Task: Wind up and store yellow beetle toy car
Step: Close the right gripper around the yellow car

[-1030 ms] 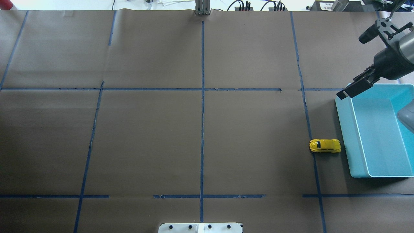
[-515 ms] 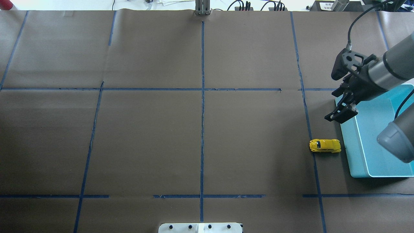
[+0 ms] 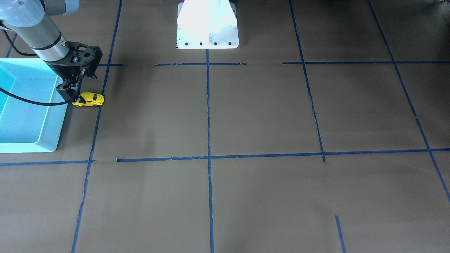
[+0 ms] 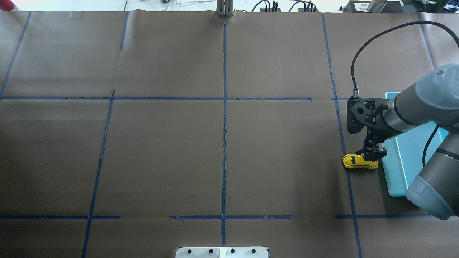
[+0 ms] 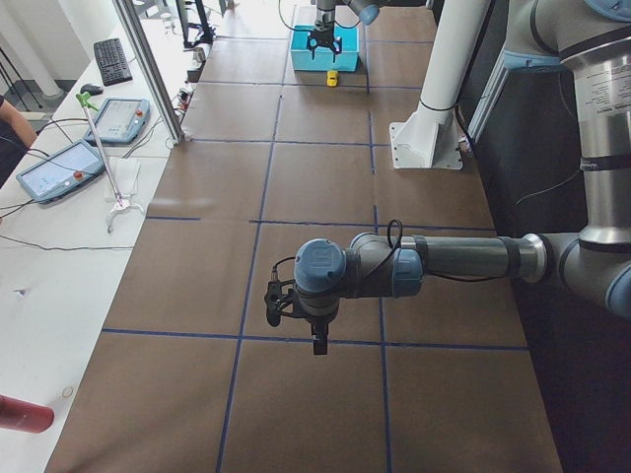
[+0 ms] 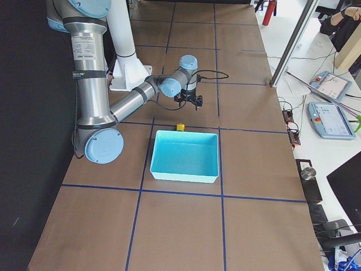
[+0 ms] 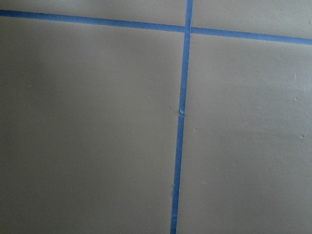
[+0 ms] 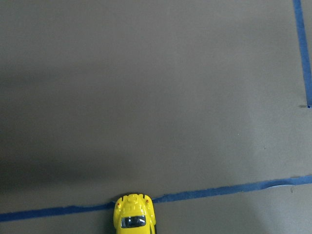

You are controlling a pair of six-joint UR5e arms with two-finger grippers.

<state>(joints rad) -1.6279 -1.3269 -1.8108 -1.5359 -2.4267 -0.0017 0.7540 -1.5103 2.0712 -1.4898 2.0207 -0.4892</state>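
**A:** Start with the big picture.

**B:** A brown-paper-covered table [image 4: 161, 150] with a grid of blue tape lines [image 4: 224, 143]. The grey right arm [image 4: 412, 111] reaches over the robot's right end of the top. The grey left arm [image 5: 454, 258] hangs over the opposite end, well apart from everything. An empty turquoise plastic bin [image 3: 56, 119] sits against the right edge.

**A:** And the grippers?

**B:** The right gripper [image 4: 373, 153] hangs over the car's bin-side end. Its jaws look parted and have hold of nothing. The left gripper [image 5: 317, 340] is empty too, but whether it is open I cannot tell, since only the side view shows it.

**A:** Where is the car?

**B:** The tiny yellow beetle toy car [image 4: 358, 164] stands on its wheels near the right edge, about midway between the robot's side and the operators' side. It is just beside the bin's wall, and its far end touches a tape line.

**A:** What could go wrong?

**B:** As I judge it, the gripper is off-centre over the car. Closing there could squeeze the rounded shell out sideways or spin it. The car rolls freely, so a nudge during the descent may send it off. The finger nearest the bin could clip the wall. When the car is dragged back to wind it, too little pressure would let the wheels skid on the paper. A slip after winding would launch it across the table.
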